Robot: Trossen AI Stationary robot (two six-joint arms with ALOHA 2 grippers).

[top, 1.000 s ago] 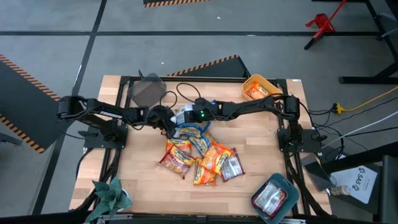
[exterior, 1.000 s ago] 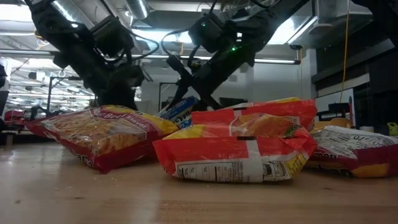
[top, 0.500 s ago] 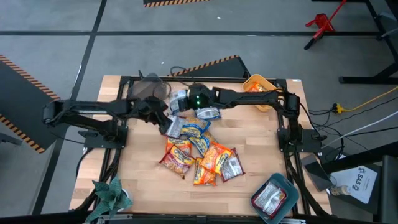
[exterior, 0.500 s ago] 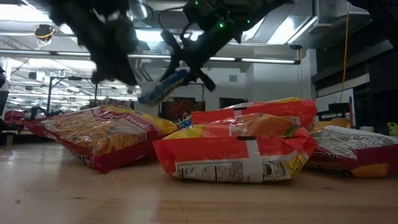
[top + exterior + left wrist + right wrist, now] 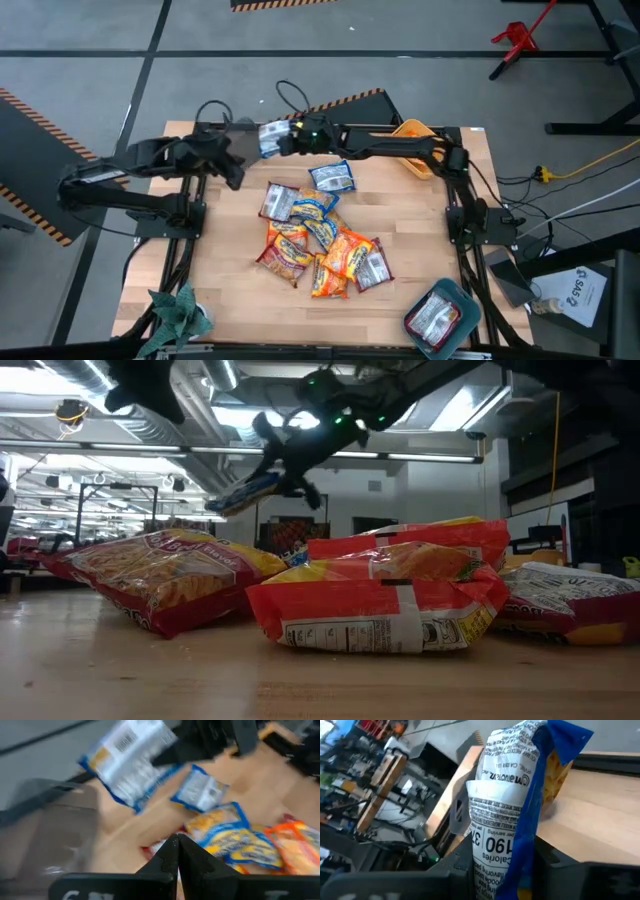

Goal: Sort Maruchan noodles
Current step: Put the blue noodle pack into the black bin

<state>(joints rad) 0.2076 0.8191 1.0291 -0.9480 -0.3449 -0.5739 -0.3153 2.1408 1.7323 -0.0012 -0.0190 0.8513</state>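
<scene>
My right gripper reaches along the table's far edge and is shut on a blue-and-white Maruchan noodle packet, held in the air by the grey bin. The same packet shows in the left wrist view above the bin. My left gripper hangs shut and bare over the table's far left, its fingers together. Another blue packet and a silver-grey one lie flat on the wood. Several orange and blue packets lie in a pile. My right gripper pinches the blue packet between its two fingers by one end, coming from the table's right. The packet's flat faces lie against the fingers, and most of it sticks out past them. It hangs clear of the table, tilted, its free end lower.
A yellow bin with orange packets stands at the far right. A teal bin with a packet stands at the near right corner. Cables lie along the far edge. Bare wood shows at the near left.
My right gripper has lifted the blue packet off the pile and carried it up and toward the table's far left, by the grey bin. My left gripper has risen and drawn back toward the left edge, still shut. The silver-grey packet lies where that gripper was.
</scene>
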